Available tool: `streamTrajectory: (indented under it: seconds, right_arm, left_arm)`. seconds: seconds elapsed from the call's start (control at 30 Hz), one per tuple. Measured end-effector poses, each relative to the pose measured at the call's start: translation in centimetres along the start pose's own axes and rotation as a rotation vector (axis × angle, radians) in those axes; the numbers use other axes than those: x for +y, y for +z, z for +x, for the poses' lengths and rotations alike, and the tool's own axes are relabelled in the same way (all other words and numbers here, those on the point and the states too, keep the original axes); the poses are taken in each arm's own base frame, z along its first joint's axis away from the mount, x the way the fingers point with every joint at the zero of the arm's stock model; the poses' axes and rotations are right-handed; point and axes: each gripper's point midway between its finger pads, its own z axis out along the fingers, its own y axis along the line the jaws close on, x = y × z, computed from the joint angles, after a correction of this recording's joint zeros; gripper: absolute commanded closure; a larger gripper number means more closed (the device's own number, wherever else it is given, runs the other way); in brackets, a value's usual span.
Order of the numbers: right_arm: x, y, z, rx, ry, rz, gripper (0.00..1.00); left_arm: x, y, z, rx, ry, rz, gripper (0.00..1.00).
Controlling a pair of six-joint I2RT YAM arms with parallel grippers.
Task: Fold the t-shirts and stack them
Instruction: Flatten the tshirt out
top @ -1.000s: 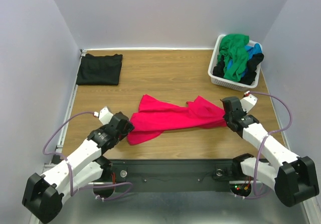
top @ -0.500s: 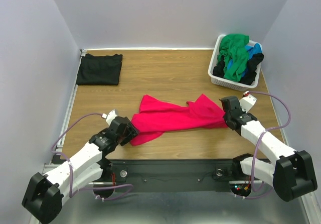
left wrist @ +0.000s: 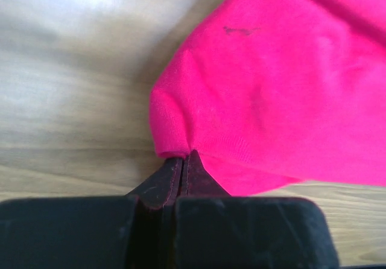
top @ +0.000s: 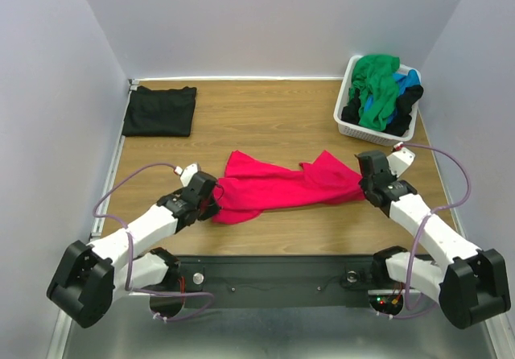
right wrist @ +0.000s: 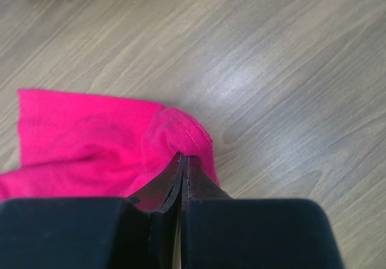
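Top external shows the pinkish-red t-shirt (top: 278, 186) stretched across the middle of the desk (top: 265, 125), left gripper (top: 212, 201) pinched tight on its left end, right gripper (top: 364, 183) clamped on its right hem. Black t-shirt (top: 159, 110) lies folded at the far-left corner.

On the table (top: 265, 125), a loose shirt (top: 278, 188) lies stretched across the middle, slightly toward 6 o'clock. The left gripper (top: 212, 208) pinches its 8 o'clock end and the right gripper (top: 364, 183) pinches its 3 o'clock end. A folded shirt (top: 159, 110) lies in the 10 o'clock corner. A basket (top: 362, 131) stands at 2 o'clock, with heaped shirts (top: 378, 89) in it.
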Motion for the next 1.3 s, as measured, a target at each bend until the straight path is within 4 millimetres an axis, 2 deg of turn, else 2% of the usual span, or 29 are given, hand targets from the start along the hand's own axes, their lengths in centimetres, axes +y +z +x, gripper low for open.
streamTrajectory:
  seconds: [0.07, 0.1, 0.17, 0.2, 0.23, 0.3, 0.33, 0.37, 0.4, 0.43, 0.53, 0.67, 0.8, 0.93, 1.03, 1.07, 1.1, 1.2, 1.3]
  right_arm:
    - [0.3, -0.5, -0.6, -0.003, -0.003, -0.019, 0.99]
    - [0.9, -1.0, -1.6, -0.016, 0.001, -0.043, 1.0]
    - [2.2, -2.4, -3.9, -0.041, 0.01, -0.101, 0.99]
    - [3.5, -3.7, -6.1, -0.077, 0.026, -0.155, 1.0]
    - [4.2, -4.8, -7.8, -0.104, 0.041, -0.193, 1.0]
    - [6.0, -8.2, -12.7, -0.196, 0.093, -0.29, 1.0]
    - [6.2, -9.4, -14.3, -0.227, 0.107, -0.318, 0.99]
    - [6.6, -11.6, -16.9, -0.283, 0.135, -0.362, 1.0]
    - [6.6, -13.6, -19.2, -0.334, 0.167, -0.401, 1.0]
    - [6.5, -15.4, -21.0, -0.379, 0.19, -0.436, 1.0]
    - [5.7, -20.9, -25.4, -0.49, 0.248, -0.543, 1.0]
    - [4.6, -26.6, -28.6, -0.568, 0.289, -0.671, 0.99]
    - [3.4, -30.0, -29.0, -0.592, 0.303, -0.765, 1.0]
    - [2.5, -30.6, -27.7, -0.569, 0.299, -0.797, 0.99]
    - [2.8, -28.9, -26.4, -0.527, 0.284, -0.76, 1.0]
    - [3.3, -27.1, -25.3, -0.491, 0.264, -0.725, 0.99]
    - [3.6, -26.1, -24.7, -0.469, 0.253, -0.702, 0.99]
    - [5.1, -21.0, -22.1, -0.376, 0.203, -0.58, 0.99]
    - [6.8, -15.1, -19.2, -0.276, 0.119, -0.43, 0.99]
  left_arm:
    - [-1.5, -1.1, -1.6, -0.039, 0.009, 0.034, 1.0]
    - [-2.4, -1.8, -2.7, -0.065, 0.009, 0.058, 1.0]
    - [-5.7, -5.3, -6.9, -0.182, 0.005, 0.147, 1.0]
    - [-6.8, -6.7, -8.4, -0.226, 0.001, 0.178, 1.0]
    - [-8.5, -9.0, -10.7, -0.296, -0.009, 0.229, 1.0]
    - [-10.9, -14.1, -14.9, -0.426, -0.039, 0.31, 1.0]
    - [-11.5, -16.5, -16.7, -0.488, -0.057, 0.339, 1.0]
    - [-11.9, -18.9, -18.3, -0.544, -0.075, 0.364, 1.0]
    - [-12.0, -20.1, -19.0, -0.573, -0.085, 0.377, 1.0]
    - [-12.1, -22.6, -20.3, -0.631, -0.104, 0.406, 1.0]
    - [-11.6, -27.1, -21.9, -0.716, -0.121, 0.456, 1.0]
    - [-11.3, -31.8, -22.7, -0.78, -0.101, 0.529, 1.0]
    - [-10.5, -35.9, -22.7, -0.831, -0.089, 0.61, 1.0]
    - [-9.4, -36.8, -22.2, -0.841, -0.094, 0.621, 1.0]
    - [-9.1, -35.6, -22.1, -0.827, -0.099, 0.581, 1.0]
    - [-9.2, -34.8, -22.1, -0.819, -0.101, 0.561, 1.0]
    - [-9.2, -33.7, -22.1, -0.808, -0.103, 0.532, 1.0]
    - [-9.5, -28.8, -22.0, -0.765, -0.088, 0.418, 1.0]
    - [-9.8, -21.1, -21.8, -0.679, -0.04, 0.249, 1.0]
